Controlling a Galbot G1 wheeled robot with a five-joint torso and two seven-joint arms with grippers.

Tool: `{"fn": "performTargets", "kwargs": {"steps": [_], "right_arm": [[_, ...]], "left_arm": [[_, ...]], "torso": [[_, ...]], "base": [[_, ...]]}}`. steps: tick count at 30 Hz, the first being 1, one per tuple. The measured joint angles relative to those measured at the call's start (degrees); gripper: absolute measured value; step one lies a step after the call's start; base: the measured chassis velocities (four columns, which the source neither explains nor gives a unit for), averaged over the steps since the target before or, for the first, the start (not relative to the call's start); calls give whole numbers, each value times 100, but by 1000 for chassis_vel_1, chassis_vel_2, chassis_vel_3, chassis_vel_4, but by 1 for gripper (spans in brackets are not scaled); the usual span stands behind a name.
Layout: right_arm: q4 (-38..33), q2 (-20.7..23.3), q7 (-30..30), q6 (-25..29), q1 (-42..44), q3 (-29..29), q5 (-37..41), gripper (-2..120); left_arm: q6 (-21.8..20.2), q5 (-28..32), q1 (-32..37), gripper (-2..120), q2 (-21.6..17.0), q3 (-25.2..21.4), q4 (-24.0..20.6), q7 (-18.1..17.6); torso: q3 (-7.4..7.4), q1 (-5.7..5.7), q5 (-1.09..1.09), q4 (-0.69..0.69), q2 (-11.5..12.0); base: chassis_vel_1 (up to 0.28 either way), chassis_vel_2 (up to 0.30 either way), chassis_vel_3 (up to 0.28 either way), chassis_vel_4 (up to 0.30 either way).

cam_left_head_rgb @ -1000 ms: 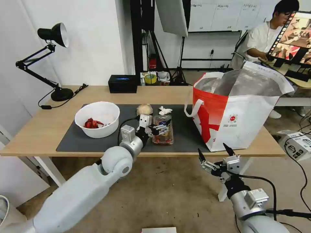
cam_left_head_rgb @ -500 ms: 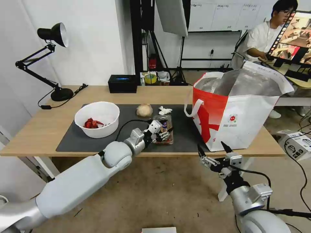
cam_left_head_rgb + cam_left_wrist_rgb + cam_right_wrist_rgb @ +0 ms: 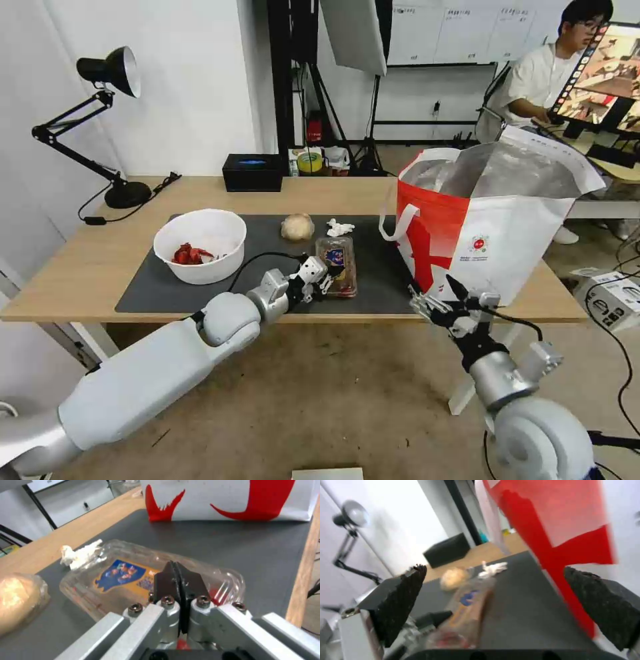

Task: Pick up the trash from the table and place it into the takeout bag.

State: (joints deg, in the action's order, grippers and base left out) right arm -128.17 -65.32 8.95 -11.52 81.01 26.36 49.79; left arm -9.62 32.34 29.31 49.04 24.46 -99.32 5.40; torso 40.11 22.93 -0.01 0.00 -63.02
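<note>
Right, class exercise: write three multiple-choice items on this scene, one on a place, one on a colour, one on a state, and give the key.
1. Where does the tissue wad lie?
A. on the floor
B. on a chair
C. on the mat, at the clamshell tray's far end

2. What colour are the scraps in the bowl?
A. green
B. red
C. blue

3. How are the right gripper's fingers?
A. spread open
B. shut on nothing
C. shut on a cup

Key: 1 C, it sits on the grey mat just past the tray; 2 B, red pieces lie against the white wall; 3 A, the right wrist view shows the fingers far apart.
</note>
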Motion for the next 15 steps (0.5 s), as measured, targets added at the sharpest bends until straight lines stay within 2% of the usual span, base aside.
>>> {"fn": "performTargets", "kwargs": {"steps": [7, 15], "right_arm": [[543, 38, 402, -240, -858, -565, 982, 100], [1217, -28, 851, -489, -1779, -1053, 1615, 100]], "left_arm": [[131, -10, 103, 0, -84, -91, 50, 41], [247, -32, 240, 0, -184, -198, 56, 140]], "torso": [[0, 0, 0, 0, 0], [0, 0, 0, 1, 0]], "base": [[0, 0, 0, 0], [0, 0, 0, 0]]}}
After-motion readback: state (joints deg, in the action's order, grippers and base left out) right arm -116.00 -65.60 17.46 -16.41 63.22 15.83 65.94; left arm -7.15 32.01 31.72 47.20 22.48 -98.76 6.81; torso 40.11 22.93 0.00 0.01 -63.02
